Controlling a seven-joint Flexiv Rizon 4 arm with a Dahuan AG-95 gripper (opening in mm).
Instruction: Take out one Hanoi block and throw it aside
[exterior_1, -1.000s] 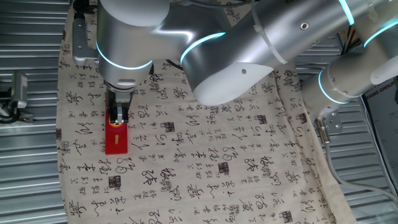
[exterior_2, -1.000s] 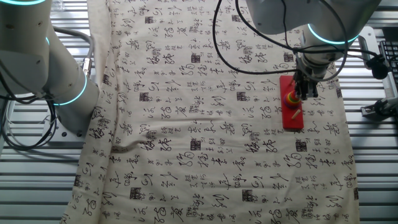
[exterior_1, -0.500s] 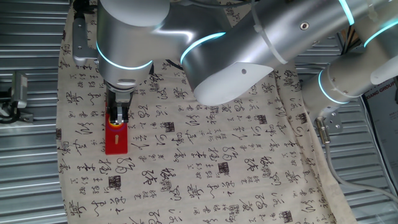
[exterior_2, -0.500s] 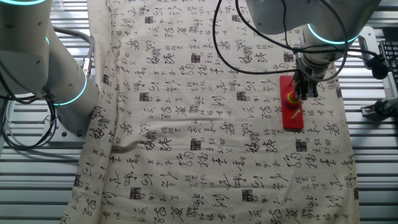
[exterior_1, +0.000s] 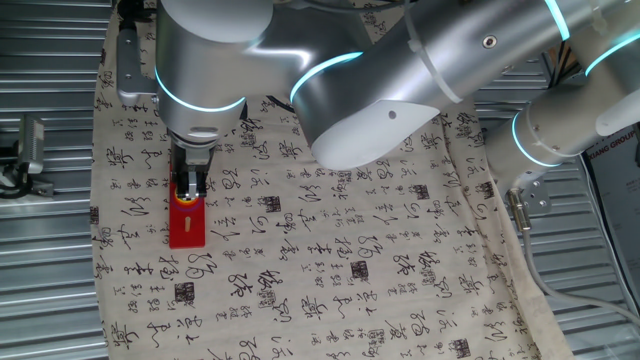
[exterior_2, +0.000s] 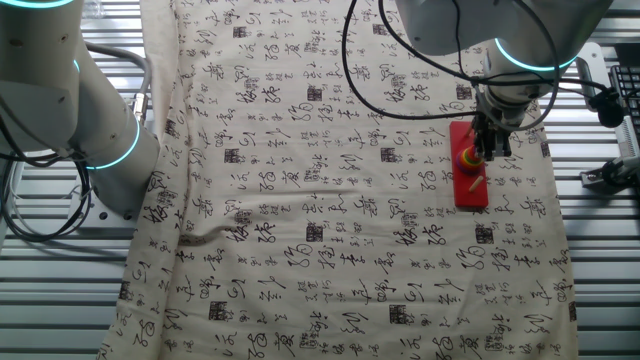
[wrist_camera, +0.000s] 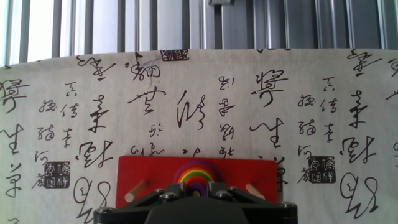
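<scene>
Purple piece: we see the Hanoi block (wrist_camera: 197, 182) at the top of the ring stack on the middle peg of the red base (wrist_camera: 149, 171), directly ahead of the fingers in the hand view.
Gripper (exterior_2: 489, 152): it hangs low over the stack; in one fixed view it (exterior_1: 188, 187) hides the rings.
Jaws: we cannot tell whether they are open or already pinching the block, though the fingertips show at the hand view's bottom.
Setting: the base (exterior_2: 471, 180) lies on the calligraphy cloth (exterior_2: 300, 150) covering the worktop.
Pegs: 2 bare wooden pegs (wrist_camera: 136, 191) flank the stack.
Risk 1: a deep pinch could catch the ring underneath too, lifting 2 pieces.
Risk 2: an off-centre pull could bind on the peg and drag the base.
</scene>
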